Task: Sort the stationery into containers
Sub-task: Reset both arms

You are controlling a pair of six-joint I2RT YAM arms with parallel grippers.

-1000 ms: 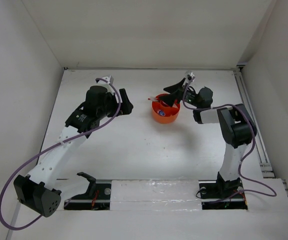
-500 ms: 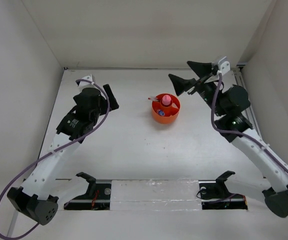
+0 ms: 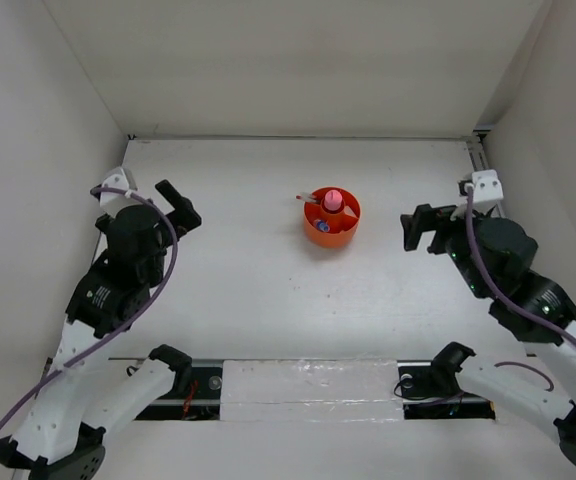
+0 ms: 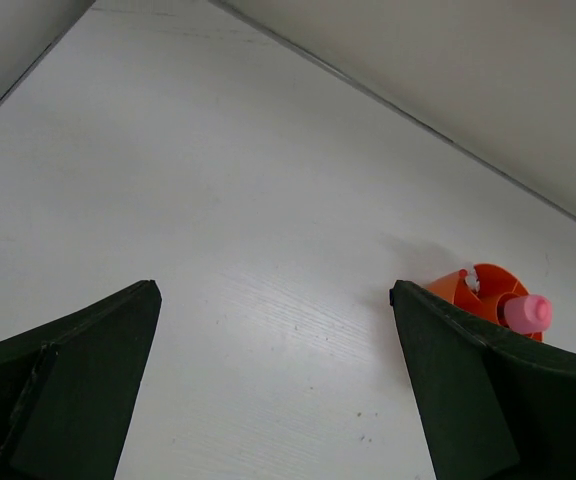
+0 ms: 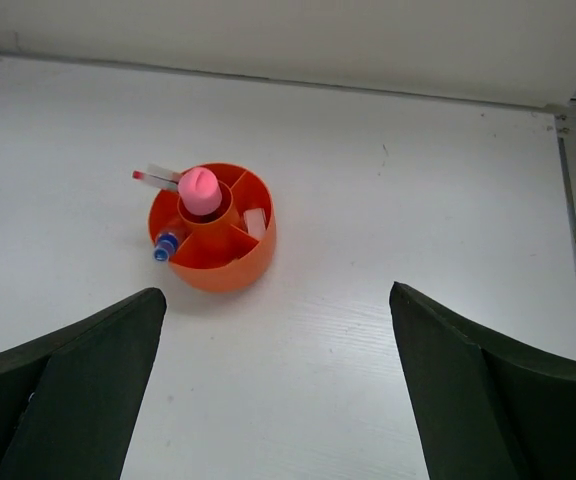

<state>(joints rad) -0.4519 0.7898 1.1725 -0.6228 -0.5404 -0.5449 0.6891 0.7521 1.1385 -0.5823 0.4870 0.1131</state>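
Note:
The round orange organizer tub (image 3: 320, 234) stands mid-table; it also shows in the right wrist view (image 5: 230, 270) and at the right edge of the left wrist view (image 4: 458, 288). The pink-capped tube (image 5: 200, 191) stands upright in its central cup. The blue-capped bottle (image 5: 164, 246) leans in a left compartment, a white piece (image 5: 255, 222) sits in a right compartment, and a thin red-tipped item (image 5: 155, 177) sticks out at the back left. My left gripper (image 3: 175, 205) is open and empty, far left of the tub. My right gripper (image 3: 421, 229) is open and empty, to its right.
White walls enclose the table on the left, back and right. A metal rail (image 3: 496, 230) runs along the right edge. A taped strip (image 3: 308, 380) lies between the arm bases at the near edge.
Both arms have pulled back from the tub and upward, the left one to the left and the right one to the right. The right gripper no longer hovers over the tub.

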